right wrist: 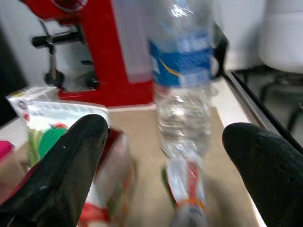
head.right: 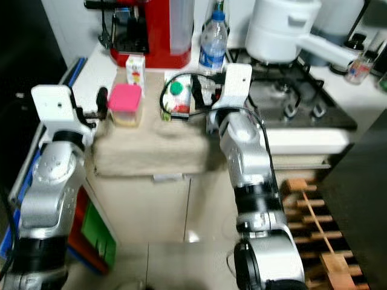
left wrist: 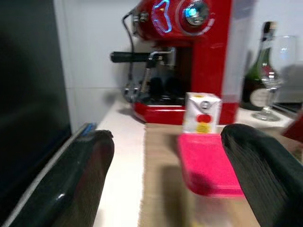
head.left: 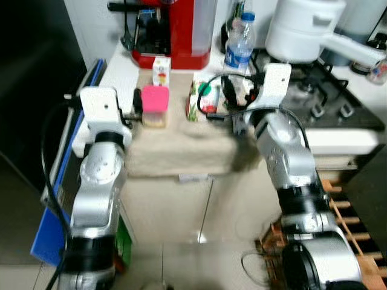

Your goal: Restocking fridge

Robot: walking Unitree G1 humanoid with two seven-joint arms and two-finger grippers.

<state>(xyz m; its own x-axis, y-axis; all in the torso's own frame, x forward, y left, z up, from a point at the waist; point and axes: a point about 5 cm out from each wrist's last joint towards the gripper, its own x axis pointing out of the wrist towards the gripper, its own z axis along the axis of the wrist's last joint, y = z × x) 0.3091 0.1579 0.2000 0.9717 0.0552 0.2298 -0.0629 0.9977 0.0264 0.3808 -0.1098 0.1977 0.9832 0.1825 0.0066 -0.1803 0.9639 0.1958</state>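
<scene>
On a beige cloth (head.left: 181, 151) on the counter stand a pink-lidded container (head.left: 155, 104), a small white juice carton (head.left: 161, 70), a white and green carton (head.left: 202, 99) and a clear water bottle (head.left: 239, 45). My left gripper (head.left: 140, 107) is open just left of the pink-lidded container (left wrist: 208, 165), level with it. The small carton (left wrist: 202, 112) stands behind that container. Between the green carton (right wrist: 47, 113) and the bottle (right wrist: 182, 94), my right gripper (head.left: 233, 92) is open and holds nothing. A small wrapped item (right wrist: 182, 189) lies in front of the bottle.
A red coffee machine (head.left: 175, 30) stands at the back of the counter. A white pot (head.left: 302, 27) sits on the gas hob (head.left: 326, 96) to the right. The dark fridge (head.left: 30, 90) is on the left, with a blue panel (head.left: 54, 211) beside it. A wooden rack (head.left: 357, 235) lies on the floor at right.
</scene>
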